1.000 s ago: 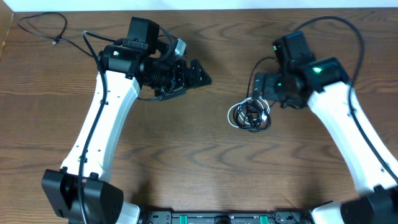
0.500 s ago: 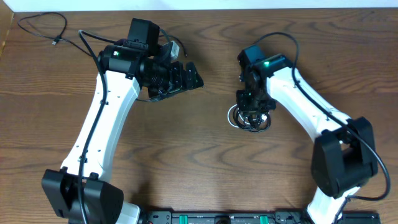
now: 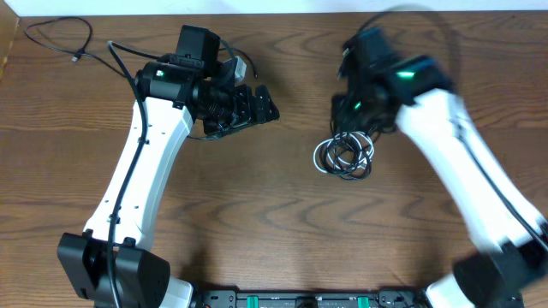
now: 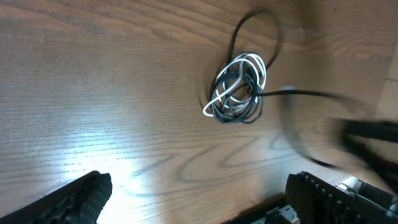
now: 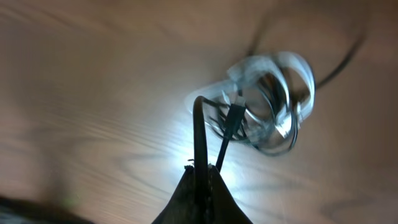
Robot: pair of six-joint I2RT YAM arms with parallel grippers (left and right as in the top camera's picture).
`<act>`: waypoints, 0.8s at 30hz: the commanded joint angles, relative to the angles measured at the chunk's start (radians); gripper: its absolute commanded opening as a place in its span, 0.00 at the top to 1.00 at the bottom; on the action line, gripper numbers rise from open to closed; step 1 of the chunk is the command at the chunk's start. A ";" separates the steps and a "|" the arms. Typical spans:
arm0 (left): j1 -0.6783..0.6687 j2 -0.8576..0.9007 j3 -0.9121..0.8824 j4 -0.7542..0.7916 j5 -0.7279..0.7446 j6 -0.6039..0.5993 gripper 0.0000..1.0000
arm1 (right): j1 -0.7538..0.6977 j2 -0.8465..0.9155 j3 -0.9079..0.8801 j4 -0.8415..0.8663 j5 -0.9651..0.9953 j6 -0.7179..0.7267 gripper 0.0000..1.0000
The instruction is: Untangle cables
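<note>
Shows a wooden table (image 3: 282,231) from above; just right of its middle, a tangled bundle of black and white cables (image 3: 344,157), coiled flat on the wood; directly behind it, right gripper (image 5: 200,180) (motion-blurred), fingers pinched together on a black cord (image 5: 198,130) leading up from the tangle; well to the left, left gripper (image 3: 261,104), fingers (image 4: 81,198) spread wide, holding nothing; at the far left corner, a loose black cable (image 3: 60,38).

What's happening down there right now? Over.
Left tool open, apart from the tangle. Right tool shut on black cord above the tangle. Loose cord far off, not blocking.
</note>
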 commanded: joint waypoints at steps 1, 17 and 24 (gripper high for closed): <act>0.000 0.003 0.009 -0.003 -0.010 0.009 0.06 | 0.004 -0.171 0.136 -0.008 -0.042 0.011 0.99; -0.001 0.003 -0.014 -0.004 -0.009 0.008 0.06 | 0.002 -0.523 0.203 0.264 -0.031 0.011 0.98; -0.032 0.003 -0.014 -0.010 0.090 0.041 0.06 | 0.002 -0.457 0.200 0.113 0.180 0.034 0.98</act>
